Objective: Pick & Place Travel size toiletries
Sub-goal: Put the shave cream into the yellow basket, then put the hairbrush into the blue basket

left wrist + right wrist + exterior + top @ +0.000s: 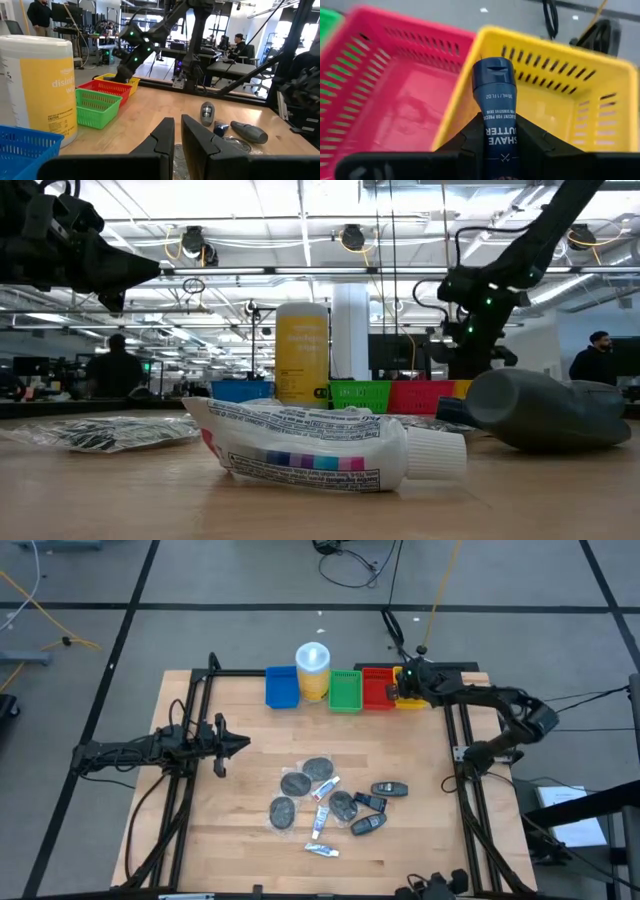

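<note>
Gripping a dark blue shave-butter tube (496, 107), my right tool (496, 145) hung over the yellow bin (560, 80), cap pointing ahead of its tips, the red bin (400, 90) just beside. My left tool (240, 745) waited with its tips closed on nothing, well away above the counter (420, 840). Remaining toiletries (330, 805) lay clustered on the counter, between both tools.
</note>
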`<act>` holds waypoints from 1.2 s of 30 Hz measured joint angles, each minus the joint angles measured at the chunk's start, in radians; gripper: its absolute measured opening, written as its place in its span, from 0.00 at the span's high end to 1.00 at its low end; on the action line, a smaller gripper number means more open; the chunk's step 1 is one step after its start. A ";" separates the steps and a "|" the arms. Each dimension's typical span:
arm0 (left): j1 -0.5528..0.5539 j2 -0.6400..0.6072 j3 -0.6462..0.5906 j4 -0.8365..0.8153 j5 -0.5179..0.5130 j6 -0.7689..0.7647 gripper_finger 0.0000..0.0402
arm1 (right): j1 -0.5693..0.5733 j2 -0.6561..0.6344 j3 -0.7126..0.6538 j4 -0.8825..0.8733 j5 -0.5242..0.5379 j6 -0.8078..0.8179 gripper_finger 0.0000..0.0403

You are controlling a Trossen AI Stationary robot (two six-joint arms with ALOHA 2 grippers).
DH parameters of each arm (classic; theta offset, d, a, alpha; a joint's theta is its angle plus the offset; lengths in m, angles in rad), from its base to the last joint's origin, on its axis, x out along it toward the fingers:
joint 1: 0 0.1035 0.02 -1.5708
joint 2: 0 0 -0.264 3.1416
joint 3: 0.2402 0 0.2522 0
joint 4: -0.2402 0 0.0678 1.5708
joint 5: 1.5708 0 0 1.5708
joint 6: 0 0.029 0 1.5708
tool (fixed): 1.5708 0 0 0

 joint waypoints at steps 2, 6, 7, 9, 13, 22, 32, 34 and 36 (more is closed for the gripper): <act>0.000 0.000 0.000 0.001 0.000 0.001 0.92 | -0.013 0.031 0.000 0.011 -0.002 0.000 0.83; 0.000 0.000 0.000 0.001 0.000 0.000 0.92 | -0.030 0.056 0.000 0.018 -0.026 0.000 0.83; 0.000 0.000 0.000 0.001 0.001 -0.001 0.92 | -0.030 0.056 0.000 0.018 -0.025 0.000 0.83; 0.000 0.000 0.000 0.001 0.002 -0.001 0.92 | -0.029 0.056 0.000 0.023 -0.026 0.000 0.82; 0.000 0.000 0.000 0.000 0.007 -0.003 0.92 | -0.029 0.056 0.000 0.020 -0.027 0.000 0.76; 0.000 0.000 0.000 0.000 0.008 -0.018 0.92 | -0.023 -0.034 0.000 0.015 -0.024 -0.024 0.55; -0.065 0.000 0.000 0.031 0.017 0.062 0.92 | 0.331 -0.359 -0.037 0.019 -0.025 -0.081 0.53; -0.099 0.001 0.000 0.070 0.007 0.084 0.92 | 0.454 -0.385 -0.080 0.095 -0.025 -0.110 0.54; -0.136 0.021 -0.004 0.121 -0.012 0.107 0.92 | 0.573 -0.391 -0.130 0.199 -0.025 -0.138 0.56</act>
